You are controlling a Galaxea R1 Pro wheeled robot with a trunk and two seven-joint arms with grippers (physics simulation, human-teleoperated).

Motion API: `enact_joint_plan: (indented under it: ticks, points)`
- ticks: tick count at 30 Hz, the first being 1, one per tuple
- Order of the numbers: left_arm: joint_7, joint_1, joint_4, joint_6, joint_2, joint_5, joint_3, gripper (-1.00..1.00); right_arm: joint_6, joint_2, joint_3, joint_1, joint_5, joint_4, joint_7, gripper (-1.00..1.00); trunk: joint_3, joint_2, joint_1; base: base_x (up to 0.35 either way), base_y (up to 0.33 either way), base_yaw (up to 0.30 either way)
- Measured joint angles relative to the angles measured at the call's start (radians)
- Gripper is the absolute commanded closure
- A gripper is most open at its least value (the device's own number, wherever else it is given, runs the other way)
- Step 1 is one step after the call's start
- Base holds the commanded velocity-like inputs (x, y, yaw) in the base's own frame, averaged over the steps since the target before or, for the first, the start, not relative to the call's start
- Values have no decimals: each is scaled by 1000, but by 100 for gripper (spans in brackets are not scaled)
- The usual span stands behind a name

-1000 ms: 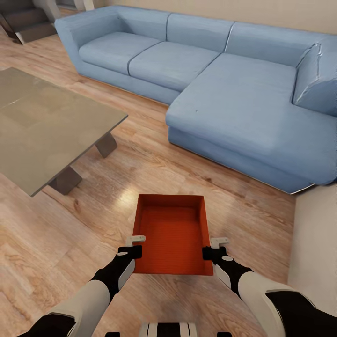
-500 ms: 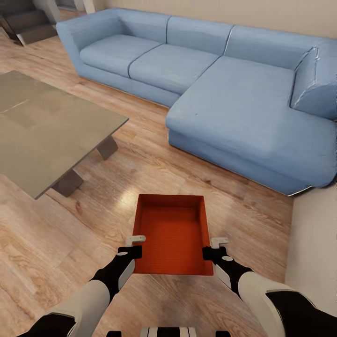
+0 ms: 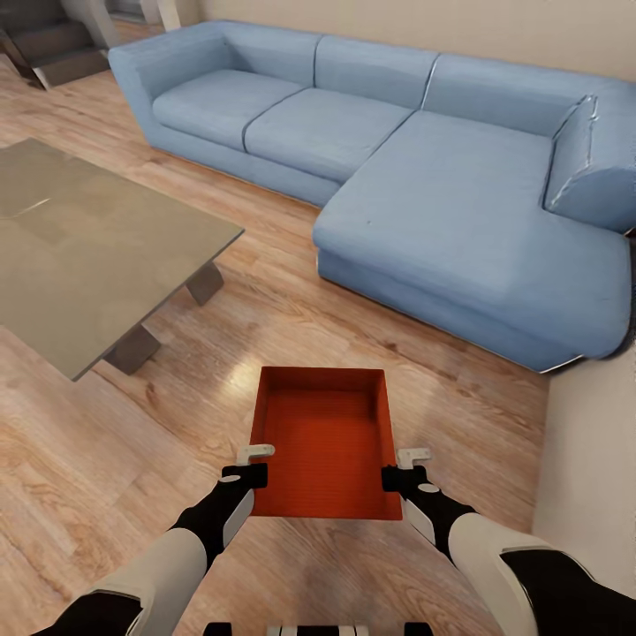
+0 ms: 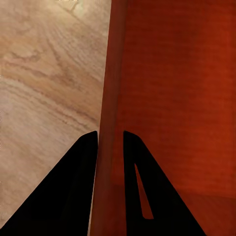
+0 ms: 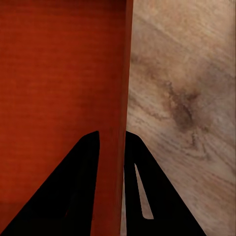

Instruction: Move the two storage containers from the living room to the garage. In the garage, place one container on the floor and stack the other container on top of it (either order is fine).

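Both grippers pinch one storage container [image 3: 325, 442]: the left gripper [image 3: 256, 465] bites its left wall, the right gripper [image 3: 404, 470] its right wall. It hangs between them over the wood floor [image 3: 106, 459], long side pointing toward the blue sofa [image 3: 424, 185], equally near both arms.

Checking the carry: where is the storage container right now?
In the head view the storage container is held between both grippers, above the wood plank floor, near the blue corner sofa.
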Motion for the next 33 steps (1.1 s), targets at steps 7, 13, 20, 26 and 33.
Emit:
enact_joint_plan:
  ticks: [7, 13, 20, 26, 33]
  points:
    - [0, 0, 0, 0, 0, 0, 0, 100, 0, 0, 1, 0, 0, 0, 0, 100, 22, 49, -27, 0, 0, 0]
    - [0, 0, 0, 0, 0, 1, 0, 100, 1, 0, 1, 0, -1, 0, 0, 100, 41, 91, -50, 0, 0, 0]
    - [0, 0, 0, 0, 0, 0, 0, 100, 0, 0, 0, 0, 0, 0, 0, 100, 63, 140, -77, 0, 0, 0]
    - [0, 0, 0, 0, 0, 0, 0, 100, -1, 0, 2, 0, -3, 0, 0, 100, 81, 182, -100, 0, 0, 0]
    - [0, 0, 0, -1, 0, 0, -1, 100, -2, 0, 3, 0, -4, 1, 0, 100, 103, 231, -127, 0, 0, 0]
